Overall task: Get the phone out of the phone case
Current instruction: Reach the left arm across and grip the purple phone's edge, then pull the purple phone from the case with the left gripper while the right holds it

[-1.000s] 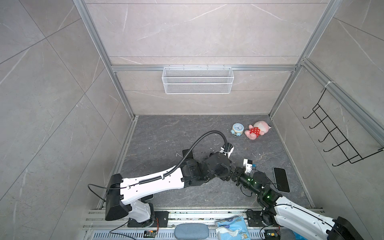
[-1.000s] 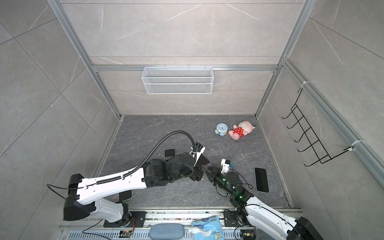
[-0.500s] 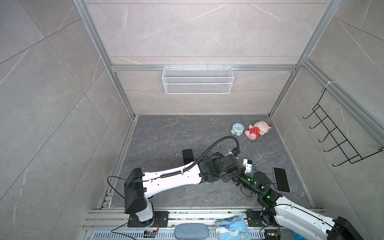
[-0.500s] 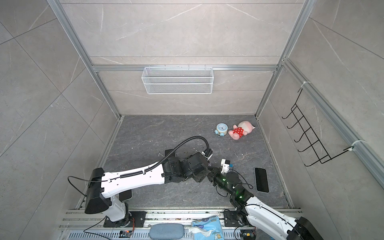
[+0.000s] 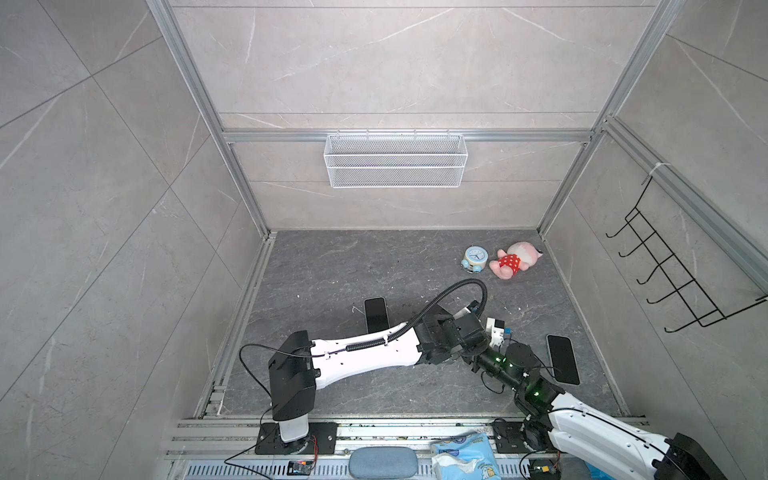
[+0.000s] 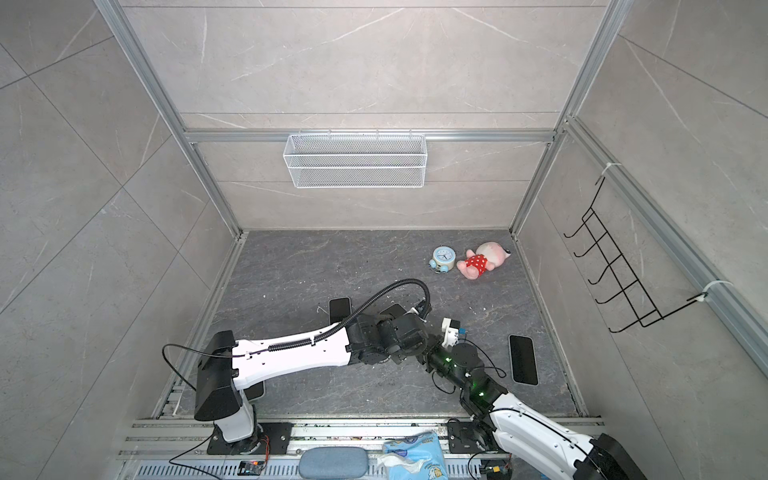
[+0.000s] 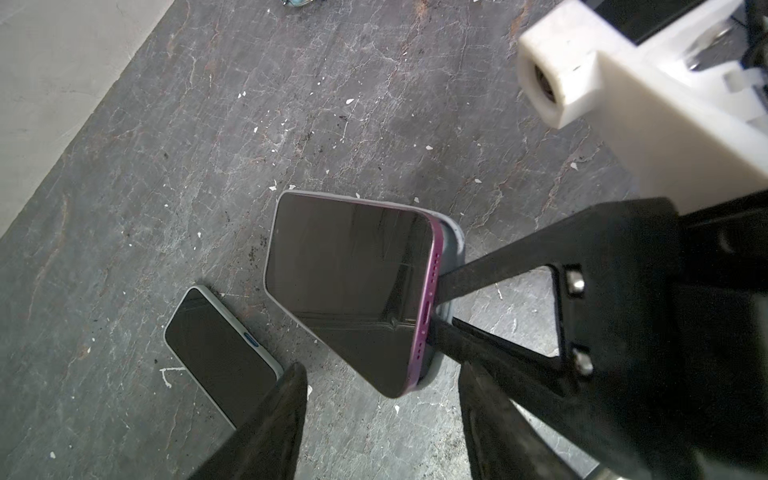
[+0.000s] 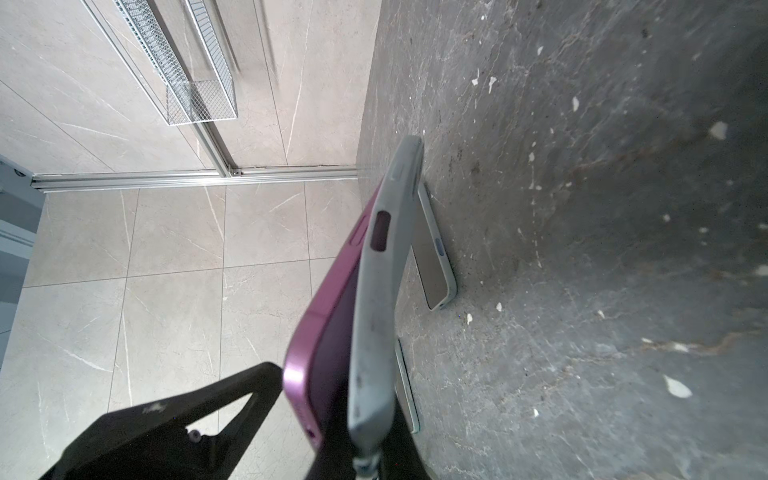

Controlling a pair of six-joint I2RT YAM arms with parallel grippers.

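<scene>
Noted right gripper clamped on bottom end of grey phone case, purple phone partly peeled from it, held above floor. Found left gripper jaws apart near phone's corner.

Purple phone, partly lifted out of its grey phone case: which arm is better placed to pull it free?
Probably left. The right gripper is shut on the grey phone case, while the left gripper, jaws open, sits at the lifted corner of the purple phone.
</scene>
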